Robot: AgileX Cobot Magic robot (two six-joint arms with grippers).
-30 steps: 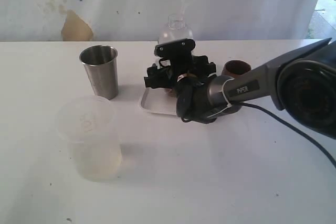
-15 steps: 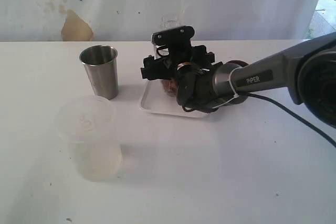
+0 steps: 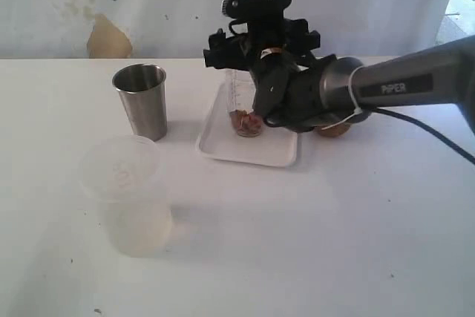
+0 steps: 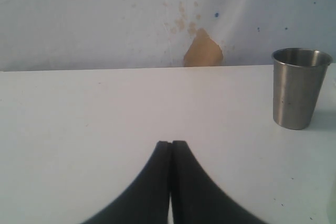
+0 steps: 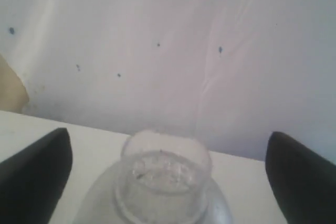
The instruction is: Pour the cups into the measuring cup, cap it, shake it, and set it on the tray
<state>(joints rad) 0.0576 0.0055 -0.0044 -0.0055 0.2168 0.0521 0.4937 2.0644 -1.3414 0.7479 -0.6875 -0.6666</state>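
Measuring cup [image 3: 234, 93]: upright on the tray [image 3: 249, 152], near its middle as the exterior view shows it. The wall is clear with faint marks. Brownish contents [image 3: 247, 124] lie at the bottom. The right wrist view shows a clear domed top [image 5: 164, 182] with a short neck on the cup.

Right gripper [image 5: 169, 135]: above the tray, over the cup. The fingers [image 5: 37, 177] are spread wide, one on each side of the domed top, with a gap showing on both sides. Nothing is gripped. In the exterior view the gripper body hides the cup's upper part.

Wooden cup [image 3: 335, 130]: just off the tray's right edge, mostly hidden behind the right arm. Only a brown sliver shows.

Steel tumbler [image 3: 141, 102]: upright, left of the tray and apart from it.

Frosted cup [image 3: 126, 194]: upright, left of the tray and nearer the camera, well apart from it.

Left gripper [image 4: 170, 144]: fingers pressed together with nothing between them, well above the white table [image 4: 79, 119]. Its place relative to the tray cannot be told.

Wall [image 3: 356, 5] beyond the tray, with a tan patch [image 3: 107, 38] off to the left.
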